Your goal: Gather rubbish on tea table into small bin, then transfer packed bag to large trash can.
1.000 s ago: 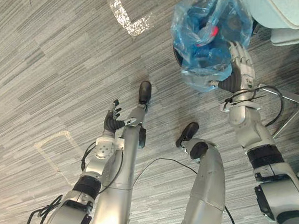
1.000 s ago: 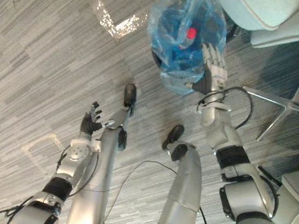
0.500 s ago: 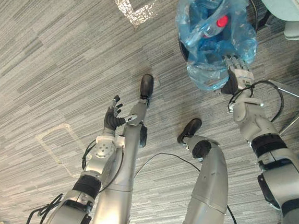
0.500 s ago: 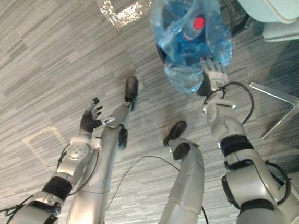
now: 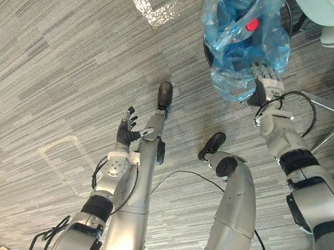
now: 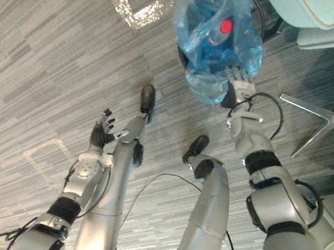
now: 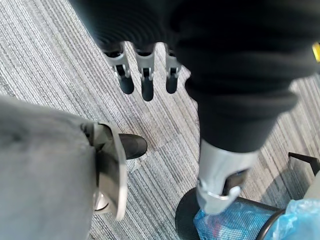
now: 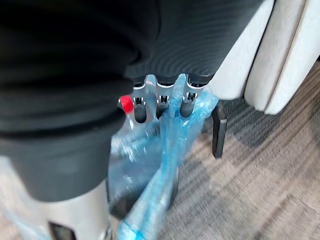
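Plastic of blue bag threads between right hand fingers.

The right hand holds a blue bag with a red-capped bottle inside.

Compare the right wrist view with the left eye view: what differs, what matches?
The right wrist view adds the blue bag's neck twisted into a strand caught between the fingers of the right hand. The left eye view adds the open left hand, pale tape marks and a metal chair base. Both share the bag, its red cap, that hand and a pale seat.
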You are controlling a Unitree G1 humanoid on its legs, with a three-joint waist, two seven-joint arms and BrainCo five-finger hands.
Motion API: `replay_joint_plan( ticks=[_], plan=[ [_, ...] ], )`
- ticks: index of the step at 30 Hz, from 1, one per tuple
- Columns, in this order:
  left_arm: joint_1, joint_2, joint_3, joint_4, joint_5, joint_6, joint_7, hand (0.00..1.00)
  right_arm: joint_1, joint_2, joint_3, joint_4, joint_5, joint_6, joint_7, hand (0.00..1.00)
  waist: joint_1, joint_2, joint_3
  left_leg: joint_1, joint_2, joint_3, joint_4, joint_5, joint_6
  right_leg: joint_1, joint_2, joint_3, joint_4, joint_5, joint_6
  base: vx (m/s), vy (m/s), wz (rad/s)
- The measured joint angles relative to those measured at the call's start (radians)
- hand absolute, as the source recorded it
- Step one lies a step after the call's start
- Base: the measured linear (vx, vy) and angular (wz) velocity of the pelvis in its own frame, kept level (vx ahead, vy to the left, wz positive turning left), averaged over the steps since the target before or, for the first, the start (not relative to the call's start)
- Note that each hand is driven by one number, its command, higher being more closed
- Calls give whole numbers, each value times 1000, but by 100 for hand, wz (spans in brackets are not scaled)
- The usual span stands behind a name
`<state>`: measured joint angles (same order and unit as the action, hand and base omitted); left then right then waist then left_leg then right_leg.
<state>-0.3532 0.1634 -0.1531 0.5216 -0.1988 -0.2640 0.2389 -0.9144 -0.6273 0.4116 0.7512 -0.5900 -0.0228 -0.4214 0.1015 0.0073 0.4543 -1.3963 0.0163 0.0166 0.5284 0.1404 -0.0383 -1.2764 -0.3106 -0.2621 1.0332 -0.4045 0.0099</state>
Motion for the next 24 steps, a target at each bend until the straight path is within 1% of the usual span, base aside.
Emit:
replay_joint_plan(
  ticks=[3, 5, 6, 8, 13, 17, 20, 22, 24],
  plan=[
    [0, 0, 7, -2, 1, 7, 4, 0, 58, 6, -67, -137, 2, 3, -41, 0, -3, 0, 0, 0, 6, 0, 2, 1, -1, 1, 7, 0, -4, 2, -2, -63, 29, -6],
    [0, 0, 16, -2, 3, 17, 18, 0, 120, 44, -167, -280, 3, 5, -104, 0, -7, 0, 0, 2, 11, -1, 4, 1, -1, 4, 14, 0, -6, 4, -3, -65, 29, -7],
    [0, 0, 16, -2, 3, 17, 18, 0, 122, 45, -170, -285, 3, 5, -106, 0, -7, 0, 0, 2, 11, -1, 4, 1, -1, 4, 14, 0, -6, 4, -3, -58, 25, -4],
    [1, 0, 20, -2, 8, 25, 21, 0, 156, 80, -231, -355, 13, 4, -155, 0, -9, 0, 0, 5, 12, 0, 4, 1, -1, 6, 14, 0, -6, 4, -4, -50, 22, -2],
    [2, 1, 20, 0, 25, 37, 37, 0, 180, 159, -300, -393, 39, 5, -227, 0, -12, 0, 0, 19, 15, 3, -2, -1, 2, 13, 16, 7, -9, 6, -5, -51, 19, -3],
    [2, -2, 27, 0, 29, 37, 42, 0, 180, 199, -341, -394, 49, 9, -263, 0, -11, 0, 0, 20, 18, 3, -3, -3, 3, 13, 18, 6, -10, 7, -6, -53, 19, -2],
    [3, -9, 40, 0, 33, 38, 45, 0, 180, 223, -374, -394, 56, 17, -286, 0, -10, 0, 0, 20, 18, 3, -4, -3, 3, 13, 18, 6, -11, 7, -6, -52, 22, -1],
    [5, -18, 51, 0, 40, 39, 55, 0, 180, 241, -401, -393, 88, 29, -305, 0, -10, 0, 0, 20, 18, 3, -4, -4, 2, 13, 18, 6, -12, 7, -6, -61, 27, 1],
    [7, -23, 58, 0, 39, 39, 63, 0, 176, 243, -410, -388, 91, 43, -312, 0, -9, 0, 0, 19, 18, 2, -4, -4, 1, 13, 18, 6, -13, 7, -6, -55, 25, 0]
  ],
)
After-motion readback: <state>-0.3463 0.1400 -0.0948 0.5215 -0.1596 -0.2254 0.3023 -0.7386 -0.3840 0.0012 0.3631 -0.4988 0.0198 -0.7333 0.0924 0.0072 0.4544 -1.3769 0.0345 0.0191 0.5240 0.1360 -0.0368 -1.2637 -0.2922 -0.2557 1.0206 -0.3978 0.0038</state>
